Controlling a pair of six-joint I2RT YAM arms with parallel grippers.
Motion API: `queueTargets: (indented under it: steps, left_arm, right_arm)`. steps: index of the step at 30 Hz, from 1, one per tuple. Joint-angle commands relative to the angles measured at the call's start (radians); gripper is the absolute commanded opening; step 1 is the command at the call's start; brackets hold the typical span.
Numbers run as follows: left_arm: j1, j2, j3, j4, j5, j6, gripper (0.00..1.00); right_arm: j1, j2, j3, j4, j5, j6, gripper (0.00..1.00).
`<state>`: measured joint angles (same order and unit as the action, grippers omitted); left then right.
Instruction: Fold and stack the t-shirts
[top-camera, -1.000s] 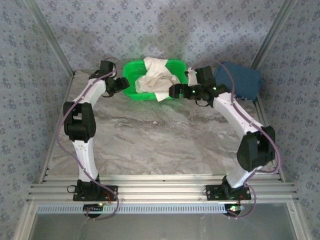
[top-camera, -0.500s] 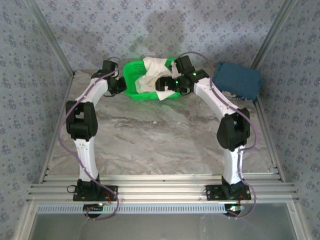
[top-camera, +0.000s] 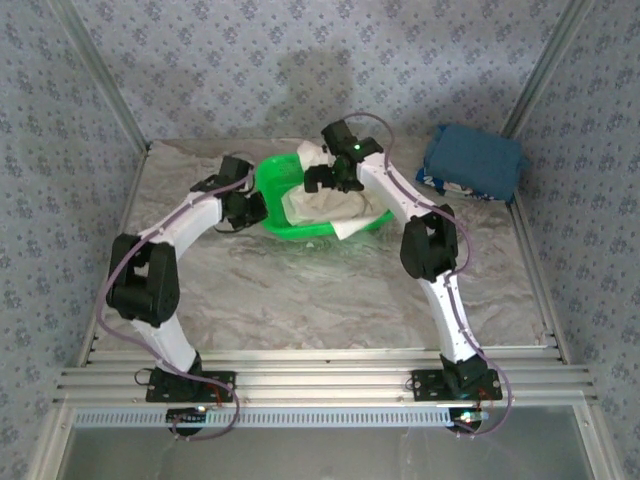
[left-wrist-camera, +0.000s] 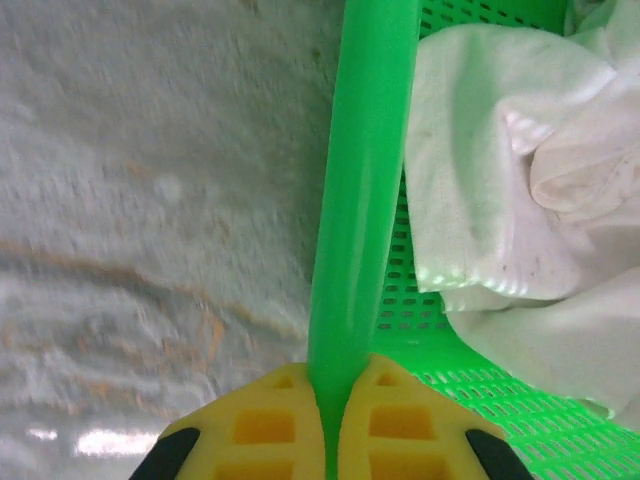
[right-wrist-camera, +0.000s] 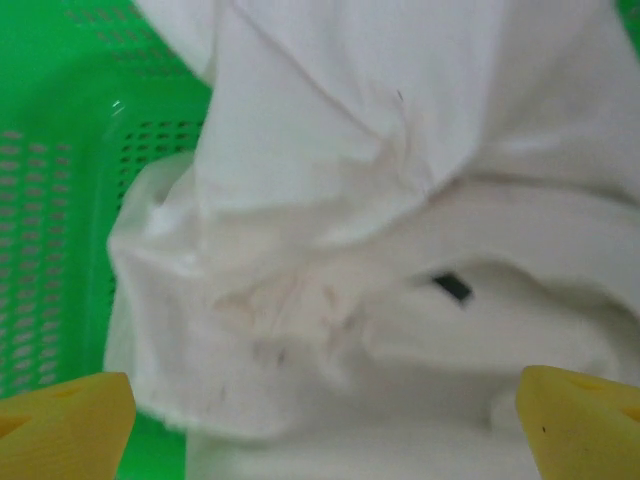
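One basket (top-camera: 300, 232) near the table's (top-camera: 300, 300) far edge holds one white shirt (top-camera: 325, 205); one blue shirt (top-camera: 472, 160) sits at its far right corner. The left gripper (left-wrist-camera: 325, 425) clamps the basket rim; the right gripper (right-wrist-camera: 320, 415) gapes over the white shirt.

Table (top-camera: 320, 290) bare in front, green basket (top-camera: 300, 232) at far centre, cream t-shirt (top-camera: 325, 205) heaped inside, dark blue t-shirt (top-camera: 470, 160) in far-right corner.

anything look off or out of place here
The cream t-shirt lies crumpled in the green basket, one corner hanging over its near rim. The left pincer is clamped on the basket's rim, not on a shirt.
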<state>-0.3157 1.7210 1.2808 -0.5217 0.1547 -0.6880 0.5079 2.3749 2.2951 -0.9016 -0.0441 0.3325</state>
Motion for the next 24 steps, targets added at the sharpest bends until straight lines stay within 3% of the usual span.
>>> queueTargets:
  steps: [1, 4, 6, 8, 10, 13, 18, 24]
  left_arm:
    - [-0.021, -0.094, -0.069, 0.002, 0.007, -0.099, 0.0]
    - [-0.031, -0.155, -0.139, 0.014, -0.001, -0.152, 0.0]
    - [-0.031, -0.185, -0.187, 0.035, 0.0, -0.186, 0.0]
    - [-0.031, -0.211, -0.23, 0.053, -0.02, -0.219, 0.0]
    - [-0.029, -0.231, -0.261, 0.074, -0.038, -0.248, 0.0]
    - [-0.029, -0.243, -0.276, 0.089, -0.06, -0.273, 0.0]
    - [0.016, -0.256, -0.329, 0.126, -0.099, -0.363, 0.0]
    - [0.126, -0.213, -0.25, 0.096, -0.154, -0.386, 0.0]
  right_arm:
    - [0.005, 0.022, -0.031, -0.006, 0.085, 0.017, 0.99]
    - [0.019, 0.033, -0.063, 0.017, 0.152, 0.037, 0.93]
    - [0.027, 0.032, -0.087, 0.032, 0.154, 0.061, 0.81]
    - [0.029, 0.033, -0.09, 0.054, 0.17, 0.073, 0.59]
    - [0.029, 0.028, -0.082, 0.067, 0.172, 0.077, 0.32]
    - [0.026, -0.001, -0.068, 0.085, 0.125, 0.083, 0.03]
    - [0.017, -0.136, -0.041, 0.205, -0.054, 0.096, 0.0]
    - [-0.01, -0.25, 0.188, 0.288, -0.305, 0.205, 0.0]
